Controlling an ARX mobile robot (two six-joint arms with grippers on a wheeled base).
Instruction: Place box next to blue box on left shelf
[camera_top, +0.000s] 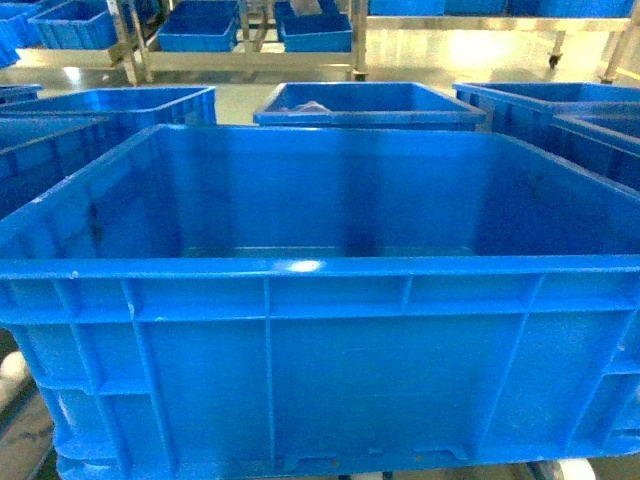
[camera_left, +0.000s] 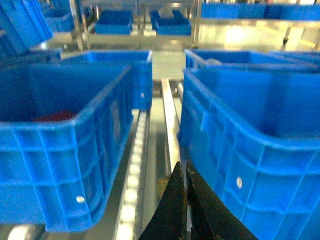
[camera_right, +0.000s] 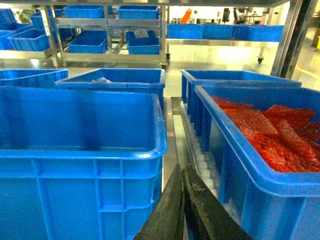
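Note:
The box (camera_top: 320, 350) is a large bright blue ribbed crate that fills the head view; it stands empty on a roller track. Its wall also shows on the right of the left wrist view (camera_left: 240, 150) and on the left of the right wrist view (camera_right: 80, 150). My left gripper (camera_left: 183, 170) is shut and empty, low in the gap at the box's left side. At the box's right side my right gripper (camera_right: 183, 170) is shut on nothing. Neither gripper shows in the head view. Blue boxes (camera_top: 197, 28) sit on metal shelves far back; which one the task means is unclear.
A blue crate (camera_left: 60, 150) with something red inside stands to the left. To the right is a crate (camera_right: 240, 190) full of red bags (camera_right: 270, 130). White rollers (camera_left: 131, 190) and a metal rail (camera_left: 170, 125) run between them. More crates (camera_top: 370, 105) stand behind.

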